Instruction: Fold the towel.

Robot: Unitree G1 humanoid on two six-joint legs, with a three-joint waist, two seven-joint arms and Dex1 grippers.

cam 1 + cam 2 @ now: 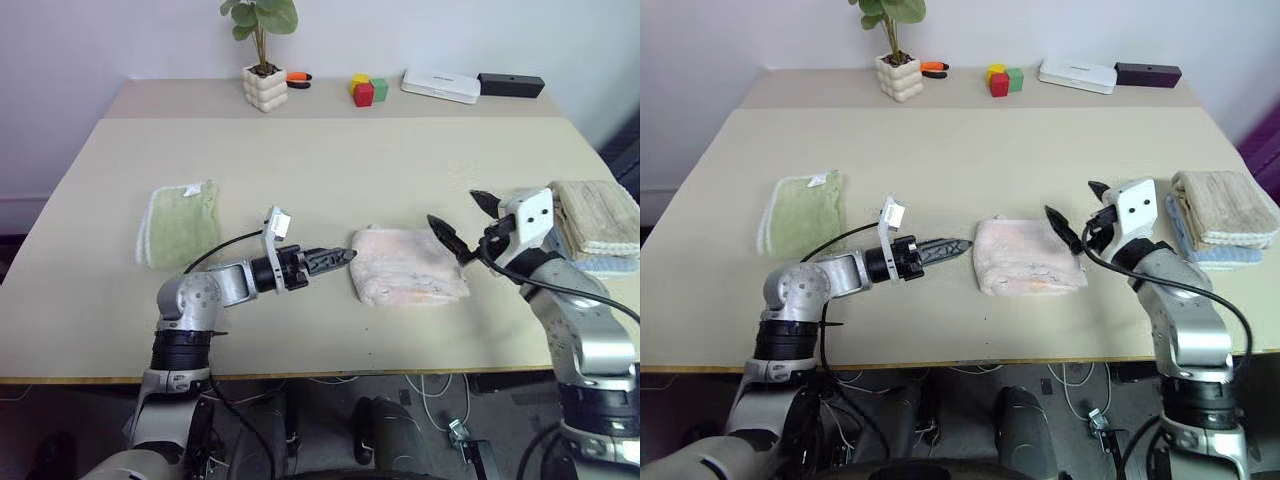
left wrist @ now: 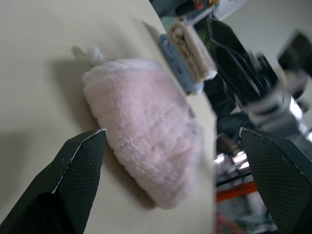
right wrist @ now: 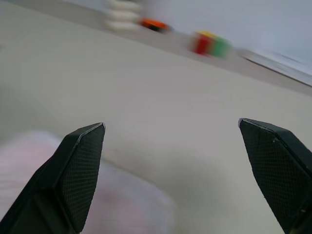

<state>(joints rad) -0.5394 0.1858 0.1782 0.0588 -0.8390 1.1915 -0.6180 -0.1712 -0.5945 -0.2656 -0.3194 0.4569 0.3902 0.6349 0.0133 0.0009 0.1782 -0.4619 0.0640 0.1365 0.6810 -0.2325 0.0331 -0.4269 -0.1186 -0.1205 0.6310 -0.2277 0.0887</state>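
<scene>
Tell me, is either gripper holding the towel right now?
No, the left gripper and right gripper are both open and clear of the folded towel.

The folded towel (image 1: 408, 265) lies toward the tabletop's (image 1: 330, 160) near edge, hemmed by the left claw (image 1: 340, 258) just beside its left end and the right claw (image 1: 468, 222) over its right end. Broad bare tabletop opens behind it toward the far edge, where a potted plant (image 1: 264, 75), blocks (image 1: 367, 89) and boxes (image 1: 440, 85) stand. A green cloth (image 1: 180, 222) lies toward the left edge and a beige towel stack (image 1: 598, 222) blocks the right edge.
</scene>
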